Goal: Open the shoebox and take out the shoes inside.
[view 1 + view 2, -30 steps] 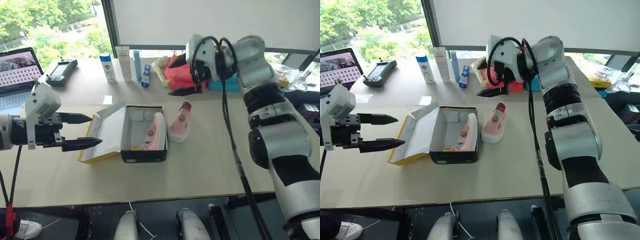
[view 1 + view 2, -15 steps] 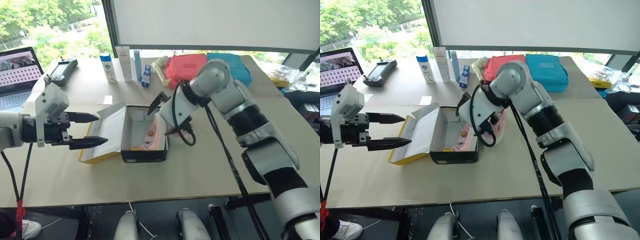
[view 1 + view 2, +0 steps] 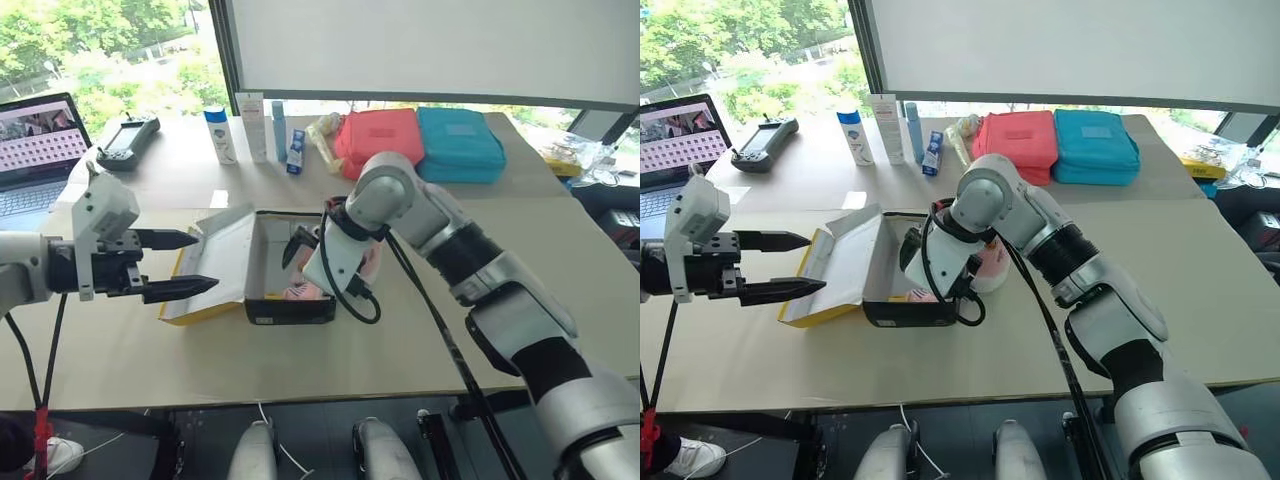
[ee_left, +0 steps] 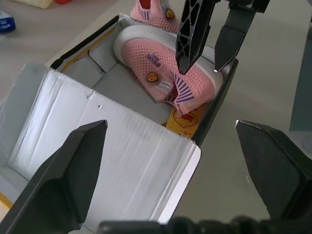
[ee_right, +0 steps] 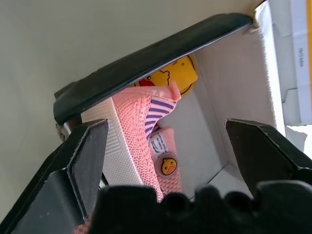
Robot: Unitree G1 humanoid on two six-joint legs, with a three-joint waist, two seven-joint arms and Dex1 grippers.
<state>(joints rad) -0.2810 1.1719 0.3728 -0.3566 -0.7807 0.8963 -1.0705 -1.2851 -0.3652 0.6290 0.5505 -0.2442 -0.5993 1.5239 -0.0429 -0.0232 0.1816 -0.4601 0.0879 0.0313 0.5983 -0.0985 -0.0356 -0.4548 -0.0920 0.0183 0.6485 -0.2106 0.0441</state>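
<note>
Your right end effector (image 4: 209, 36) hangs released, fingers spread just above the pink shoe (image 4: 170, 73) lying on its side in the open shoebox (image 3: 290, 305) mid-worktop (image 3: 400, 350); the second shoe (image 4: 151, 9) sits just beside the box; your left end effector (image 3: 185, 265) hovers released near the lid.

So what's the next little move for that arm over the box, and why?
Probably lower the open right tool a bit and close it on the pale-pink shoe lying on its side in the open yellow-lidded cardboard shoebox: its black fingers already straddle the shoe's white sole, and nothing is held.
</note>
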